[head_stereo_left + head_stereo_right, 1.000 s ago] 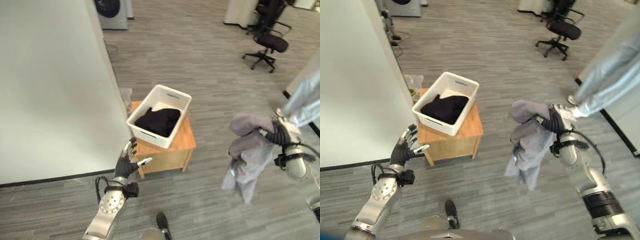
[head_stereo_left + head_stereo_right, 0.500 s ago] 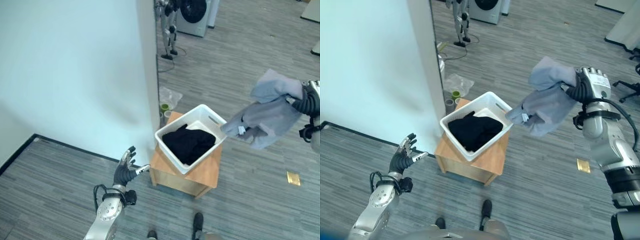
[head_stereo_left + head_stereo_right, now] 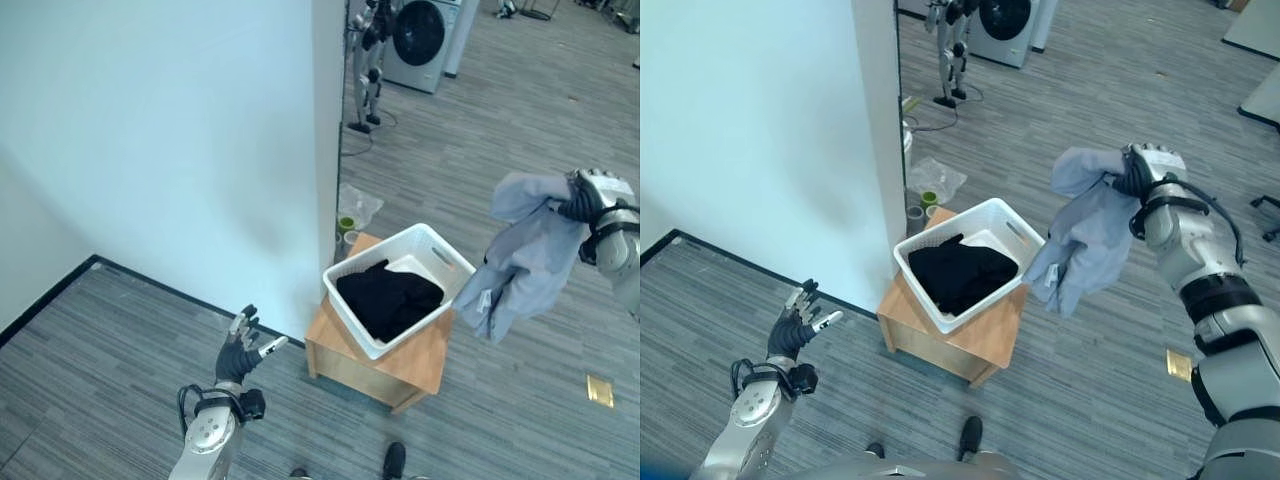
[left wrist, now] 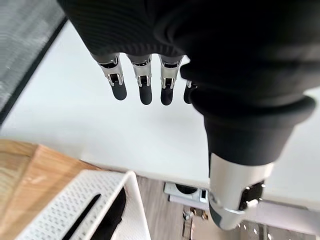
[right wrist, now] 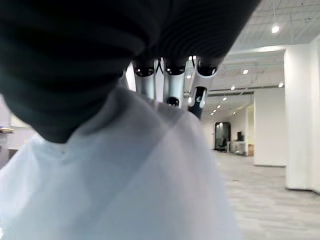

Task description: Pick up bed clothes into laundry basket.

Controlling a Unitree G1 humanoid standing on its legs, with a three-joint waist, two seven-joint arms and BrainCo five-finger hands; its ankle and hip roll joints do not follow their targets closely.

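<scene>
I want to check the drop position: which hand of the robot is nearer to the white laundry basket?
Left. The right hand, gripping the grey garment, is up beside the white laundry basket; the open left hand is low, nearer to it.

grey garment (image 3: pixel 1087 235) is held hanging beside white basket (image 3: pixel 1012 232); black clothes (image 3: pixel 955 276) lie inside the basket.

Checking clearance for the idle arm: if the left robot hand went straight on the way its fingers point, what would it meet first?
Probably the white wall. The left robot hand is open, fingers pointing at it, with the basket off to one side. Depth is unclear.
</scene>
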